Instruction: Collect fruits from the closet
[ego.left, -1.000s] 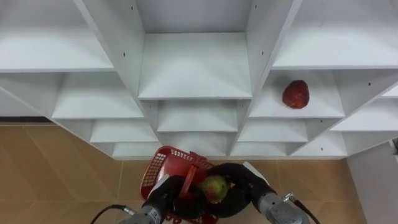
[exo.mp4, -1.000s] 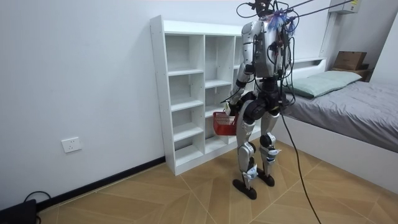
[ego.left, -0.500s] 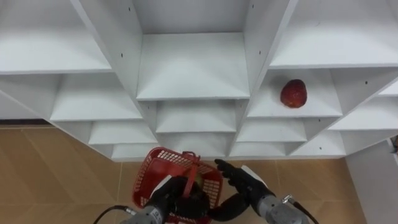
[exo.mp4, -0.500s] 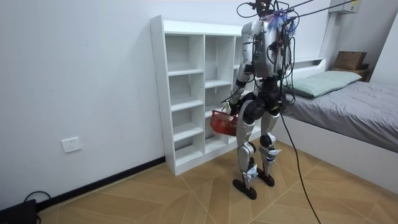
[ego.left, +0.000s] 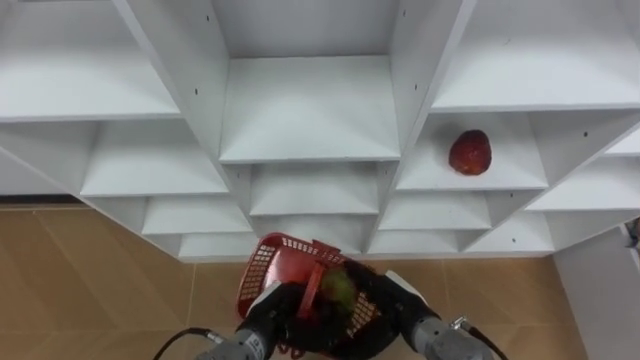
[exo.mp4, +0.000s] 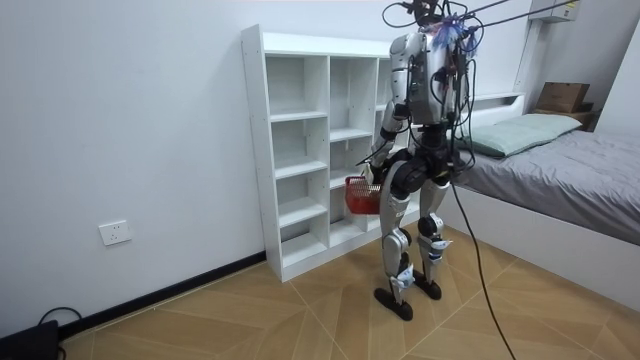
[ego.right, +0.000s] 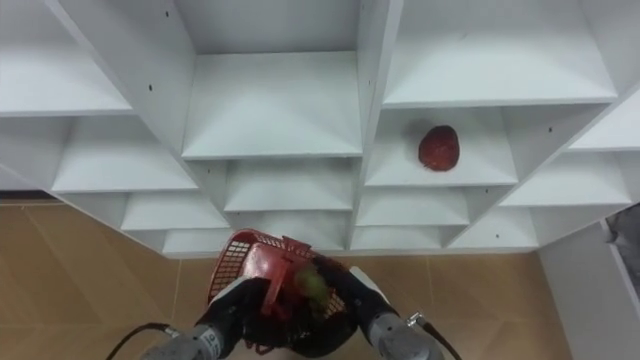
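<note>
Fruit is in two places. A red fruit (ego.left: 470, 152), round and slightly lumpy with a dull skin, lies alone on a board in the closet's (ego.left: 310, 110) third column from the left, well apart from both hands. A green fruit (ego.left: 340, 288), smooth with a reddish blush, sits low in the eye views inside the basket (ego.left: 270, 265), against its far wall.

The basket is red plastic with an open lattice wall and a flat strap handle (ego.left: 313, 285) across its top. It hangs tilted in front of the lowest boards. The left hand (ego.left: 268, 308), black, has its fingers curled round the handle. The right hand (ego.left: 385, 310) lies just beside the green fruit at the basket's right rim; its fingers are spread.

The closet is plain white board, cut into square, flat-edged compartments in four columns. Below it runs a floor (ego.left: 90, 280) of tan wood in a herringbone pattern.

In the room view the robot stands upright, close before the closet, the basket at hip height between them, and a bed (exo.mp4: 570, 170) with grey cover lies on the room view's right.
</note>
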